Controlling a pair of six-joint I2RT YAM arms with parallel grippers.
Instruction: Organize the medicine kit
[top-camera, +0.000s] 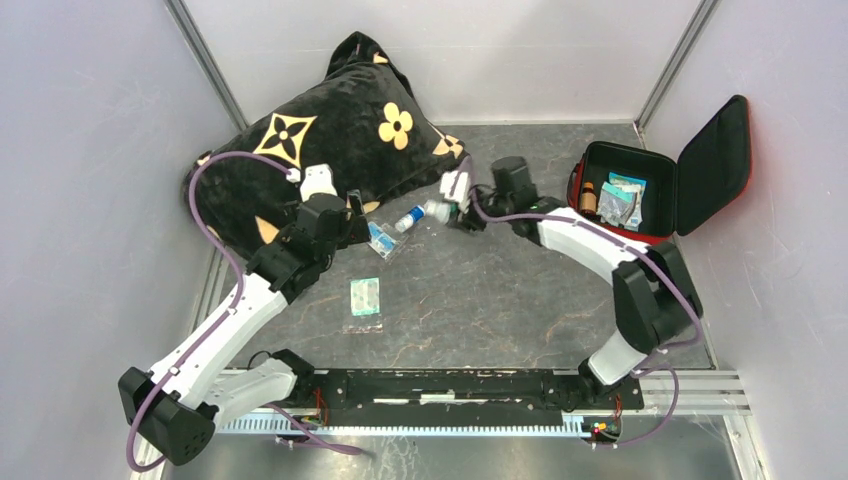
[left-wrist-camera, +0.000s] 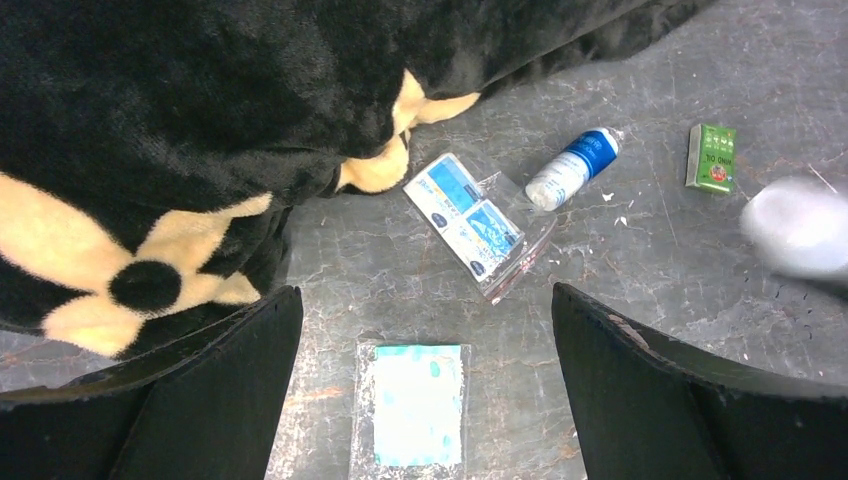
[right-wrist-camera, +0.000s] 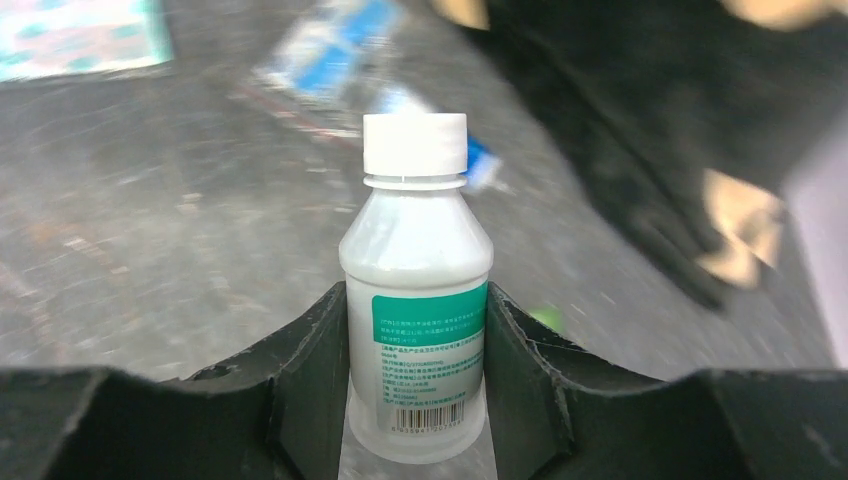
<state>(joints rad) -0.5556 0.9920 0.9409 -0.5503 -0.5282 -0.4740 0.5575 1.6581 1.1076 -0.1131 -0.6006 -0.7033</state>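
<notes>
kit (top-camera: 712, 165) lying open well right of the pillow (top-camera: 320, 140), few bits (top-camera: 620, 198) sitting inside | right hand (right-wrist-camera: 416, 330) pinching a white bottle (right-wrist-camera: 416, 250) just right of the pillow | left hand (left-wrist-camera: 425, 298) gaping wide, carrying nothing | tube (left-wrist-camera: 573, 168), sachets (left-wrist-camera: 470, 222), box (left-wrist-camera: 711, 157), pouch (left-wrist-camera: 416, 405) waiting by the pillow, lol

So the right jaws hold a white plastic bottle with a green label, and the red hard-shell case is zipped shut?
No: the red hard-shell case stands wide open, per the top external view. The right jaws do hold the white plastic bottle.
</notes>
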